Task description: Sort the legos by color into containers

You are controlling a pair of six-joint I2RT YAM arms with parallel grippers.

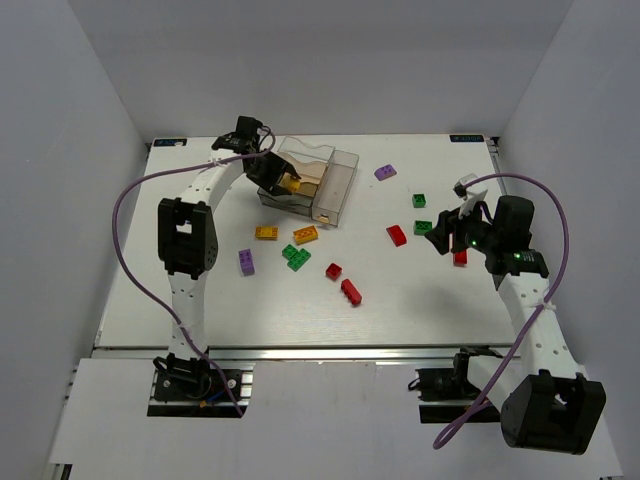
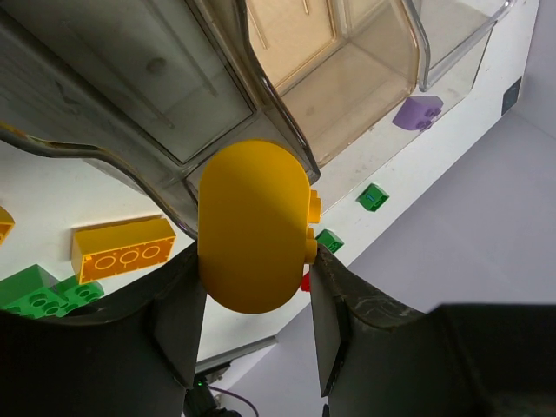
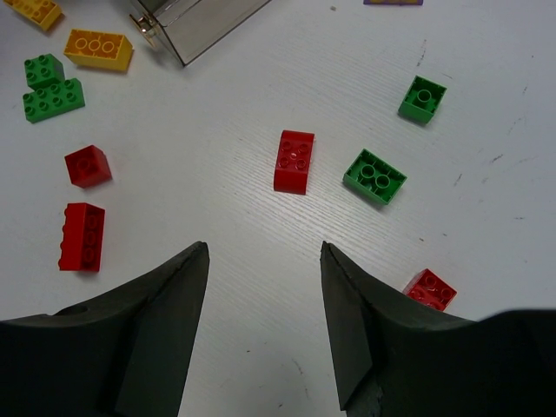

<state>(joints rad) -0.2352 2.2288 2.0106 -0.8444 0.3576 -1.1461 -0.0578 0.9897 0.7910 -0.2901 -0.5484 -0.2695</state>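
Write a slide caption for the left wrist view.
Left tool grips a yellow brick at the clear box, with loose bricks beyond.

Top cam overhead from near edge; wrist cams close-up, both w/ box (image 1: 338, 185) edge.

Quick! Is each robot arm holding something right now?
Left end effector: closed, holding a yellow lego.
Right end effector: open, holding nothing.

Bright, even light, soft shadows; sharp, slight wrist-view distortion.
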